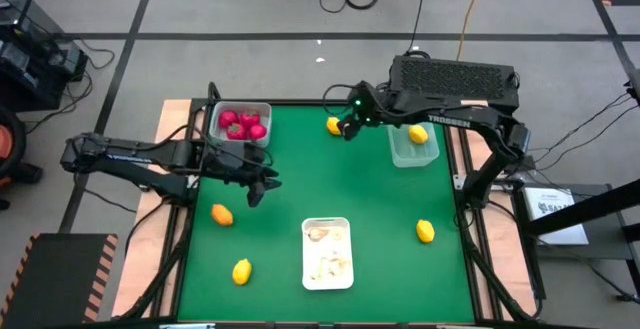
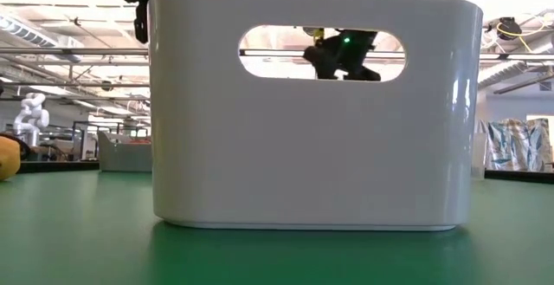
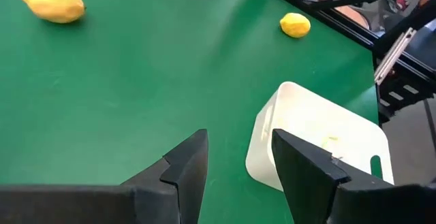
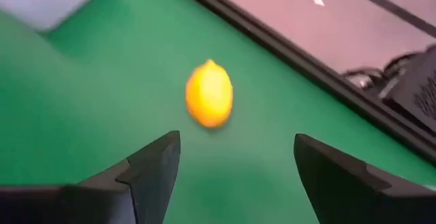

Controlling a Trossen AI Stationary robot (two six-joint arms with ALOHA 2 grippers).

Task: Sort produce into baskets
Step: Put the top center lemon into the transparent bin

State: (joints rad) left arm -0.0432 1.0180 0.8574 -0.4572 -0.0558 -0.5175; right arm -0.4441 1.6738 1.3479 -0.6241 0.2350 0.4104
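Lemons, small and toy-like, are the pieces still loose on the green table (image 1: 330, 184). One lemon (image 4: 209, 93) lies near the far edge, directly ahead of the right gripper (image 1: 347, 129), whose two fingers are spread wide and empty above the mat. It is bright yellow, egg-shaped, with a small nub at one end and a smooth, slightly glossy skin.

It is probably light, hard plastic, so it should not crush, but the rounded, slick surface could squirt out of a pinch or roll away. The safest hold looks to be across its narrow middle, with the fingers square to its long axis.

Other lemons sit well apart: one orange-yellow (image 1: 222, 214) at the left side, one (image 1: 241, 270) at the near left, one (image 1: 425, 231) at the near right. Another (image 1: 418, 134) already rests in the pale green tub (image 1: 398, 152) at the far right. Red pieces (image 1: 243, 125) fill a whitish tub (image 1: 262, 110) at the far left. A white tub (image 1: 327, 227) at the near middle holds small pale pieces.

The left gripper (image 1: 258, 184) hovers over bare mat left of centre, fingers slightly apart, holding nothing.
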